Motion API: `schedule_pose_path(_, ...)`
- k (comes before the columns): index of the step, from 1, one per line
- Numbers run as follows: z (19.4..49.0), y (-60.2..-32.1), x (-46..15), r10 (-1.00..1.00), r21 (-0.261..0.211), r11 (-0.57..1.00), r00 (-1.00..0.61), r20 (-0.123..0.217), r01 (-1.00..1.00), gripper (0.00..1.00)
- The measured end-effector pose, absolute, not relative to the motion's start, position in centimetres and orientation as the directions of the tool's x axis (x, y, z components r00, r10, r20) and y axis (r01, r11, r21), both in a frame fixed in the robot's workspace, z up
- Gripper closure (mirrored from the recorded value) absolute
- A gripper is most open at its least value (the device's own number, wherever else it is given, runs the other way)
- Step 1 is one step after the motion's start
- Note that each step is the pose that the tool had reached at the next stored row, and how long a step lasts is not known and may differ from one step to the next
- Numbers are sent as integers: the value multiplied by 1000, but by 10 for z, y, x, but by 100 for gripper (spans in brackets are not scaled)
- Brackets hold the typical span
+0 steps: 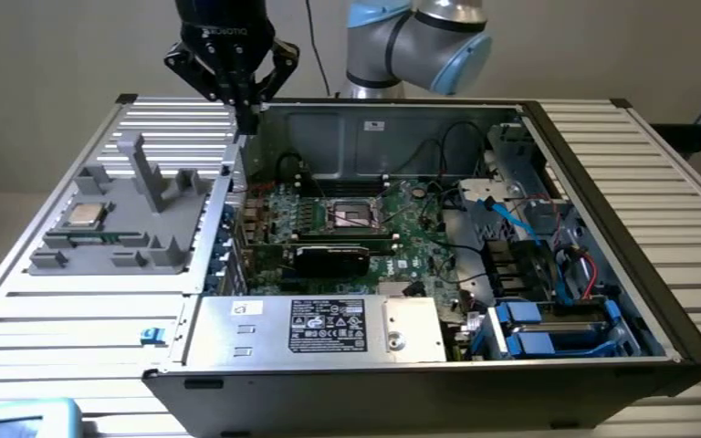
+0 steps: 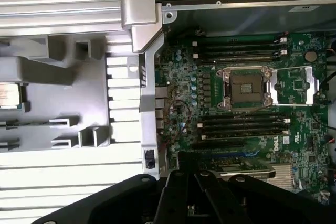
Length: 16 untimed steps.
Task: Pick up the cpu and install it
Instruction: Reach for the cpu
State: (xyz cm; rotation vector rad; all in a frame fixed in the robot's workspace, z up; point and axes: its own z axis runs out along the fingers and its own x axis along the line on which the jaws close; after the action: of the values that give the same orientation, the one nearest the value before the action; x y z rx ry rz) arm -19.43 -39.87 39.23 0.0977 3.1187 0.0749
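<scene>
Cpu (image 1: 84, 215) is lying flat, shiny top up, in a shallow seat of the grey holder (image 1: 143, 239), which is sitting on the slatted table (image 1: 70, 319) at the exterior view's left, just beside the open computer case (image 1: 594, 274). In the wrist view the cpu (image 2: 9, 96) is showing on the same grey holder (image 2: 58, 85), partly cut off by the frame.

The black gripper (image 1: 248, 117) is hanging over the far corner of the case, near where the holder's far end is meeting the case wall and well apart from the cpu. Its fingers are pressing together and pinching nothing (the wrist view is showing the gripper (image 2: 188, 182) from behind, with its two fingers lying side by side). The arm's grey and blue joint (image 1: 423, 36) is standing behind the case.

Inside the case the green motherboard (image 1: 418, 242) is lying flat. The socket (image 1: 357, 215) is sitting near its middle with its dark square centre lying bare. In the wrist view the socket (image 2: 247, 88) is sitting between rows of long black slots (image 2: 241, 51). A black card (image 1: 329, 257) is resting just on the near side of the socket. A silver box with a black label (image 1: 326, 327) is filling the near edge of the case, and blue brackets (image 1: 533, 333) are sitting beside it toward the exterior view's right.
</scene>
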Motion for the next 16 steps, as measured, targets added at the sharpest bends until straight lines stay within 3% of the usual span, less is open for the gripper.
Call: schedule_pose_path(16, 392, -399, -261, 60, 49, 997, -998, -19, 59, 89)
